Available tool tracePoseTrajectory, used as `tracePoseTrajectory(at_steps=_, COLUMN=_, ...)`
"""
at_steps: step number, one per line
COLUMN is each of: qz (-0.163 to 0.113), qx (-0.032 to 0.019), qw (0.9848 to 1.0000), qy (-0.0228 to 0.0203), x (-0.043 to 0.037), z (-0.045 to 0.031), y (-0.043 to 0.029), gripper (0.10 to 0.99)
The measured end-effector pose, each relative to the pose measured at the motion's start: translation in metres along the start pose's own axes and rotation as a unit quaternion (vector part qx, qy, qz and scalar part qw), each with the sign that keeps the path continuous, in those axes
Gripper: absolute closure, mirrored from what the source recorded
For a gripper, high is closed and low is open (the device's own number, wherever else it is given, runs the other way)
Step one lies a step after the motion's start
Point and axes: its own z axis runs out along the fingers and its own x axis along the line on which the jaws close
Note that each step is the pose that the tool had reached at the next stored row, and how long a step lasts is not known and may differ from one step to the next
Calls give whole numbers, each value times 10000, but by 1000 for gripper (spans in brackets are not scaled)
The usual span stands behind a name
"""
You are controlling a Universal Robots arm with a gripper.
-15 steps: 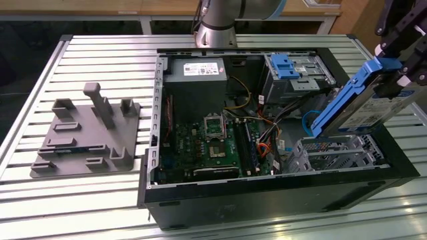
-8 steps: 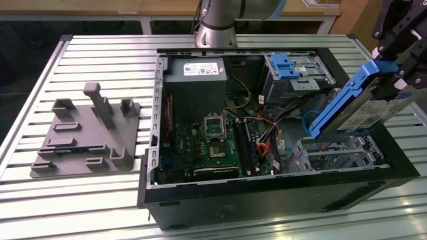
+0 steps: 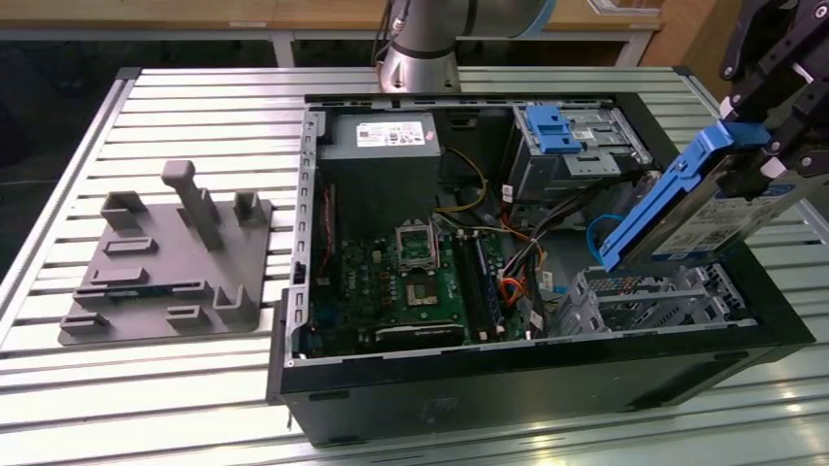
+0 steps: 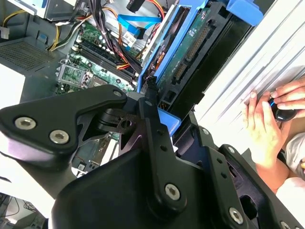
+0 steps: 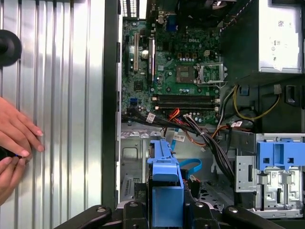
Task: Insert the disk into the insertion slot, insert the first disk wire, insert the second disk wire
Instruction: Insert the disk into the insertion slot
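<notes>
Alignment decides this step: the gripper (image 3: 764, 150) has its fingers (image 4: 153, 119) clamped on the upper end of the disk (image 3: 684, 209), which hangs nearly upright in the air. Its lower end is just above the insertion slot (image 3: 654, 296), at the case's front corner on the exterior view's right, and not yet in it. To do this well, I judge the disk must be lined up over the slot, then fed straight without twisting, since the slot looks barely wider than the disk. Edges to mind are the cage's thin sheet-metal lip, the black case wall (image 3: 778, 320) just beside it, and the blue cable (image 3: 599, 238) looping close to the disk's lower end, with a bundle of wires (image 5: 209, 138) beyond. Open room lies above the case; sideways there is little. A person's hands (image 5: 14, 143) rest on the worktop (image 3: 194, 116) beside the case, apart from the arm's path as I judge it.
</notes>
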Motion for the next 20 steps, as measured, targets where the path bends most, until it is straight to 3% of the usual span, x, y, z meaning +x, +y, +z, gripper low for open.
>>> tracePoseTrajectory(at_steps=20, qz=59, qx=4, qw=10000, qy=-3, x=3, z=38, y=-11, gripper=725)
